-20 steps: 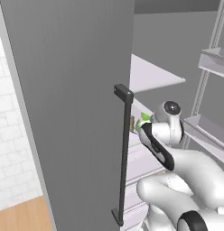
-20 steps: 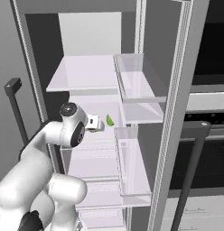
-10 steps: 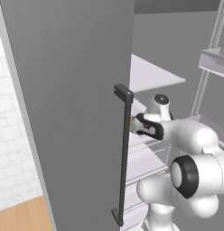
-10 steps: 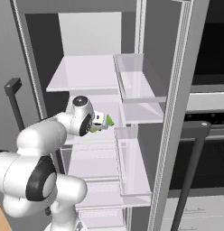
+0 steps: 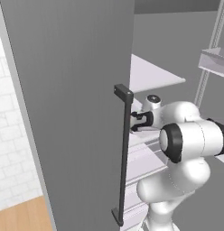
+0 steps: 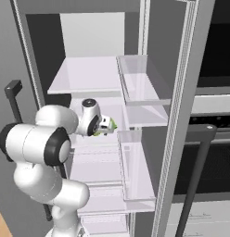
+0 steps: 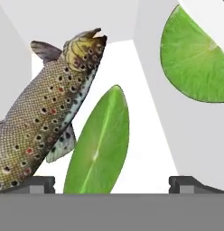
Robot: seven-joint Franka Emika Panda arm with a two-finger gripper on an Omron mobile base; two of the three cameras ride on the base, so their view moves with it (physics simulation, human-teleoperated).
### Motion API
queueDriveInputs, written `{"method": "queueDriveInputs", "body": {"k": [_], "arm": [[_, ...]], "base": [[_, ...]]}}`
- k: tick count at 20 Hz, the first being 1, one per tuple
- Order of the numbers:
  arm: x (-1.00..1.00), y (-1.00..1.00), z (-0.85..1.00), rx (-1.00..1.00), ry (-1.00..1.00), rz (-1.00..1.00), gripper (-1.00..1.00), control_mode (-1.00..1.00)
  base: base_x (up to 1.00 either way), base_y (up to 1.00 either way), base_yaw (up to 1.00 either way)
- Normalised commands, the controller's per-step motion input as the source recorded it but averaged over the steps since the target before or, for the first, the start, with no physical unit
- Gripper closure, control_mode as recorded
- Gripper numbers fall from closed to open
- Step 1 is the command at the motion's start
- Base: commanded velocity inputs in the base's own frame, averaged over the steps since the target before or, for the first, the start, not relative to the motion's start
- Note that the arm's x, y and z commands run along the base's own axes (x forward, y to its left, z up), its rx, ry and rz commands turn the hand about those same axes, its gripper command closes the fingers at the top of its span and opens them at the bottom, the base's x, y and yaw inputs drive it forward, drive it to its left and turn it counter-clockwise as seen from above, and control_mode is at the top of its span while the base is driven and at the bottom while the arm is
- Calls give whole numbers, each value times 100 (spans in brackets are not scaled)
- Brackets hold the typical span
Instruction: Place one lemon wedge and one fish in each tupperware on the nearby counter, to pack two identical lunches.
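- Nothing is seen packed yet; all placing is judged left to do.
- The gripper (image 7: 111,182) is spread wide, empty, at the fridge shelf (image 6: 89,76).
- A wedge (image 7: 99,143) lies between the tips, the fish (image 7: 44,118) to its left, a second wedge (image 7: 195,61) farther right.

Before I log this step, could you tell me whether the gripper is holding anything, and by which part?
Nothing is held. The gripper is open, its fingertips wide apart on either side of a lemon wedge without touching it; the fish lies beside it.

Even flat rendered light, sharp, no glare
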Motion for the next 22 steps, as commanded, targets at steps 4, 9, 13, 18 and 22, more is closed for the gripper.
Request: {"method": "queueDriveInputs", "body": {"k": [4,9,13,18,22], "arm": [[45,0,-33,1,4,0,-100,-100],[41,0,-36,1,5,0,100,-100],[-2,0,-57,0,7,0,100,-100],[-73,0,-18,0,-2,0,100,-100],[-100,0,1,0,0,0,100,-100]], "base": [[0,0,0],[0,0,0],[0,0,0],[0,0,0],[0,0,0]]}}
